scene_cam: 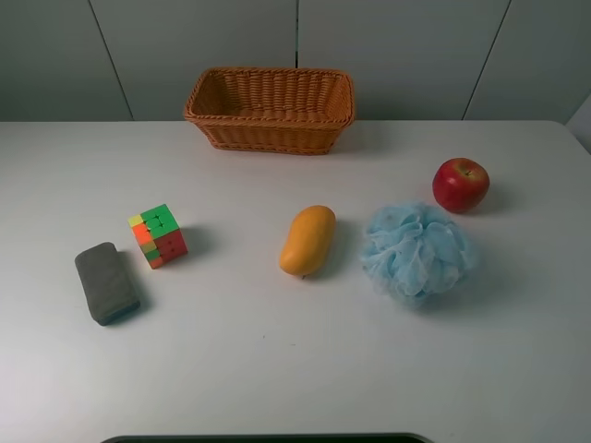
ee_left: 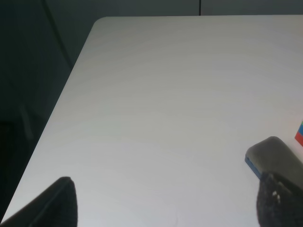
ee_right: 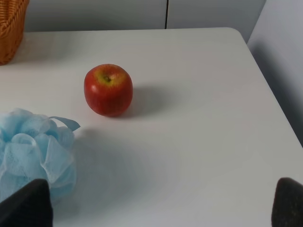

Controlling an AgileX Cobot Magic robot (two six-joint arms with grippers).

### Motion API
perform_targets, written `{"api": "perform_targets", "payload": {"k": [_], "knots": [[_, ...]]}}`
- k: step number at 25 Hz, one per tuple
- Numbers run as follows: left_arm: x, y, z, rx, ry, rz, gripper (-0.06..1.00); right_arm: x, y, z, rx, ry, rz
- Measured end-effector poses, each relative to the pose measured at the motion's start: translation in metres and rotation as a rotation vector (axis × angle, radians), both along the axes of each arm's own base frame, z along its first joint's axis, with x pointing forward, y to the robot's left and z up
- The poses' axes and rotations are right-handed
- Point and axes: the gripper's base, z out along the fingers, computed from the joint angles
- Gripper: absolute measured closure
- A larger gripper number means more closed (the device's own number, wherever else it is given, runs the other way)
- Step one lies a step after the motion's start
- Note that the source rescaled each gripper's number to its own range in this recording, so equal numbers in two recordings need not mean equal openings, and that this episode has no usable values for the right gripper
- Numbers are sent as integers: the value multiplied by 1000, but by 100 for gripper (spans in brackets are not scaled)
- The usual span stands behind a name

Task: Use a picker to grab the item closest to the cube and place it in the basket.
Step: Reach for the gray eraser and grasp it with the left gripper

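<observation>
A multicoloured cube [scene_cam: 158, 234] sits on the white table at the left. Just left of it lies a grey block with a blue underside [scene_cam: 106, 281]; it is the nearest item to the cube. In the left wrist view the block [ee_left: 272, 153] lies close to one fingertip, and a sliver of the cube [ee_left: 300, 132] shows at the edge. The wicker basket [scene_cam: 268, 134] stands empty at the back middle. My left gripper [ee_left: 165, 205] is open and empty. My right gripper [ee_right: 158, 205] is open and empty. Neither gripper shows in the exterior high view.
A yellow mango [scene_cam: 307, 240] lies mid-table. A light blue bath pouf [scene_cam: 416, 251] sits to its right and a red apple [scene_cam: 460, 184] behind that. The right wrist view shows the apple [ee_right: 108, 89], the pouf [ee_right: 33, 151] and a basket corner [ee_right: 9, 28].
</observation>
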Motion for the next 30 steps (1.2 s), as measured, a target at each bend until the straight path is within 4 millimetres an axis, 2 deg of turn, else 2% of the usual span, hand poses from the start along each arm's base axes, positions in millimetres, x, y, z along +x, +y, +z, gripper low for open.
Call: {"api": "perform_targets", "payload": {"k": [9,13,17,21,26,30], "knots": [[0,0,0,-4,-1,2,-1,0,0,0,0,0,0],[-1,0,3,-84,-29,42,-1,0,0,0,0,0,0],[-13,-1,27,-163,-132,77,-1,0,0,0,0,0,0],[-17,-3,67,-192,-192,99,-1,0,0,0,0,0,0],[10,-9,108,-267,-132,156,-1,0,0,0,0,0,0],[48,-13,118,-409,-39,162,-1,0,0,0,0,0,0]]}}
